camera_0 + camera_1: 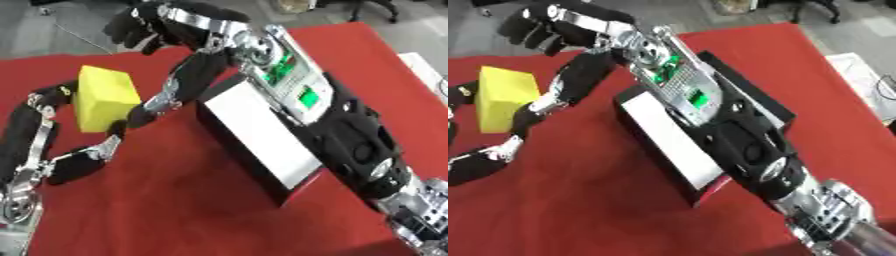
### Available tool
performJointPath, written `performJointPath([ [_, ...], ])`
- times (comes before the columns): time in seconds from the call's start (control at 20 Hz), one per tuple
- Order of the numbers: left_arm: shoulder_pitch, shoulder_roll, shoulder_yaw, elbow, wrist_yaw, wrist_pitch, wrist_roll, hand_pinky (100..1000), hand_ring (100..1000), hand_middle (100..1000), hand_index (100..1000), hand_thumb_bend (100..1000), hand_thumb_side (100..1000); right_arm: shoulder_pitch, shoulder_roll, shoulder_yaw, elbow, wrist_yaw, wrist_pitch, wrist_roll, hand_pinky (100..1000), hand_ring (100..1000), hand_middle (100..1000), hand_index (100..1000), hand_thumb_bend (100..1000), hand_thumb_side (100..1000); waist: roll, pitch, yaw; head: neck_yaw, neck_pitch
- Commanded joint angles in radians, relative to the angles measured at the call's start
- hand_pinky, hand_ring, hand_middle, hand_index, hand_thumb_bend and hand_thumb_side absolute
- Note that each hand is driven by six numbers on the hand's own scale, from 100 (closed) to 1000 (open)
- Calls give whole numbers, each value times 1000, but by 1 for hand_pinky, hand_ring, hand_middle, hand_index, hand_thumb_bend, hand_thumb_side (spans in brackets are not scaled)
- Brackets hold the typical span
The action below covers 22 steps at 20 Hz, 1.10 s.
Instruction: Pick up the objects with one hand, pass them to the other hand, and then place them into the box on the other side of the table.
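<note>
Right forearm (350, 130) is crossing nearest the camera, lying over the black box (254, 145). Yellow block (105, 97) is sitting in the left hand (87, 150), fingers curling round it, left of the box. Right hand (144, 27) is hanging up-right of the block, fingers curled on nothing, apart from it. Red table (175, 210) is leaving open room in front; far edge is running just beyond the right hand.

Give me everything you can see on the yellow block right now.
The yellow block is a plain, matte, box-shaped piece that looks like foam, with no markings. It stands upright and slightly tilted above the red tablecloth, left of the black box. The left hand holds it, fingers curled round its edges. The right hand hangs beyond it, not touching.
</note>
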Motion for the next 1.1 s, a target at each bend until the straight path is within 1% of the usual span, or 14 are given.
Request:
performJointPath([
  [0.05, -10, 7, -2, -30, 43, 5, -1, 718, 621, 477, 581, 100, 497, -12, -6, 0, 10, 25, -15, 7, 828, 859, 814, 829, 809, 212, -5, 2, 2, -5, -5],
  [0.25, -11, 8, -7, -44, 47, 1, -8, 717, 620, 476, 580, 100, 502, -16, 1, 4, 28, 30, -24, 8, 827, 858, 819, 828, 805, 209, -6, 6, 6, -9, -4],
  [0.6, -22, -7, -14, -47, 1, -26, -12, 713, 615, 475, 577, 100, 449, -24, 15, 9, 34, 9, -12, 8, 825, 856, 818, 826, 792, 198, -4, 15, 13, -14, -7],
  [0.75, -24, -11, -17, -46, -22, -37, -12, 712, 614, 475, 577, 100, 411, -24, 16, 9, 36, 4, -6, 9, 825, 854, 816, 825, 772, 180, -2, 18, 14, -13, -7],
  [1.1, -25, -20, -23, -36, -61, -50, -14, 710, 613, 475, 577, 100, 387, -24, 17, 2, 51, -10, -4, 14, 822, 850, 805, 814, 713, 122, 3, 22, 11, -13, -10],
])
